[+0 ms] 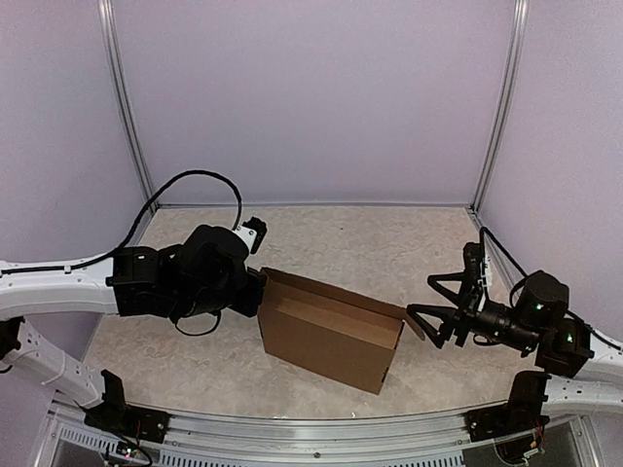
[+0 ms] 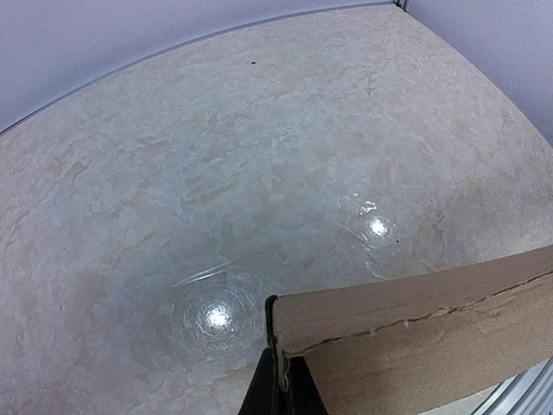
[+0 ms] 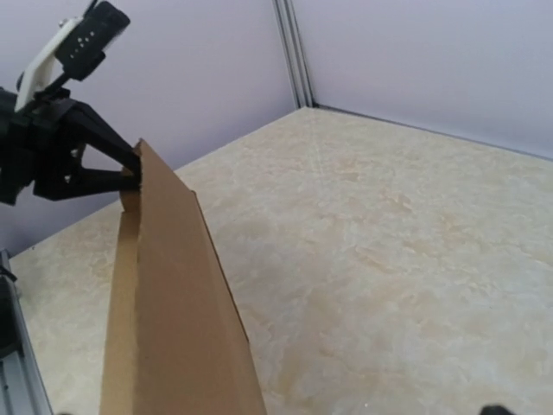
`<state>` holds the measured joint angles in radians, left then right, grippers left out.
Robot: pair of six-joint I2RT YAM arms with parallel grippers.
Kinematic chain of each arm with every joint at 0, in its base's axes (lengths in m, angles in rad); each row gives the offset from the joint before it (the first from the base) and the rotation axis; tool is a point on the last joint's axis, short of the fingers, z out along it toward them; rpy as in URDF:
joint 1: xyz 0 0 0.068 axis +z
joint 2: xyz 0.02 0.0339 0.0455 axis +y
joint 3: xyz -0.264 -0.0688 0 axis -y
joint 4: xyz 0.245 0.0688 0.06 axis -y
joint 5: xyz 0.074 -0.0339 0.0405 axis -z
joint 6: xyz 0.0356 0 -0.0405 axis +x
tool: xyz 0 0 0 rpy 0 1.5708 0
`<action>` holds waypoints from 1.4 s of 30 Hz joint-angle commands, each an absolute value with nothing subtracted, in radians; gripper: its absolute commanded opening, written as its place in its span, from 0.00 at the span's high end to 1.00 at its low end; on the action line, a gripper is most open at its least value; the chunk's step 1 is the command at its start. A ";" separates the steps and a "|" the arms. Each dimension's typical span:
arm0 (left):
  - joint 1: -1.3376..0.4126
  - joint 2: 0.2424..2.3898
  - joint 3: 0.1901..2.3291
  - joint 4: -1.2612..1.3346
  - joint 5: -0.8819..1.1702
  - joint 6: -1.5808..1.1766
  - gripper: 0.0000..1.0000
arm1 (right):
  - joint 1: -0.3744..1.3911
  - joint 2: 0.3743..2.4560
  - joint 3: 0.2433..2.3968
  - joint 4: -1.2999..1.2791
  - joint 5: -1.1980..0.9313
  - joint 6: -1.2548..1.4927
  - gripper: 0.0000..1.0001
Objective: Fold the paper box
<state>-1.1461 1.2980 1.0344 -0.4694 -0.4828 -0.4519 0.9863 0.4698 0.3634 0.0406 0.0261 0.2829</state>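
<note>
Left claw point(image 1: 257, 289) is closed down to a cardboard's thickness on the left end of the paper box point(image 1: 331, 336). We find the desk point(image 1: 389, 243) carrying that box near its front middle, walls upright, top uncovered, between the two claws. Right claw point(image 1: 421, 297) stands spread wide and holds nothing, just beside the box's right flap; we cannot tell whether it touches.

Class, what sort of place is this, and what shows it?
Probably a robot test cell: plain walls framed by metal posts, left arm and right arm mounted along a rail, one paper box on the tabletop.
</note>
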 commanded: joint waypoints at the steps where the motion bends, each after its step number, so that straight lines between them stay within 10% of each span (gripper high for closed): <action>1: -1.159 1.338 1.016 -0.626 -0.435 -0.472 1.00 | 0.983 0.494 0.452 -0.140 0.020 0.295 0.00; 16: -1.158 1.360 1.063 -0.675 -0.458 -0.507 1.00 | 0.983 0.659 0.777 -0.594 0.075 0.392 0.01; 42: -1.159 1.379 1.088 -0.681 -0.465 -0.523 1.00 | 1.067 0.899 1.039 -0.905 0.095 0.446 0.45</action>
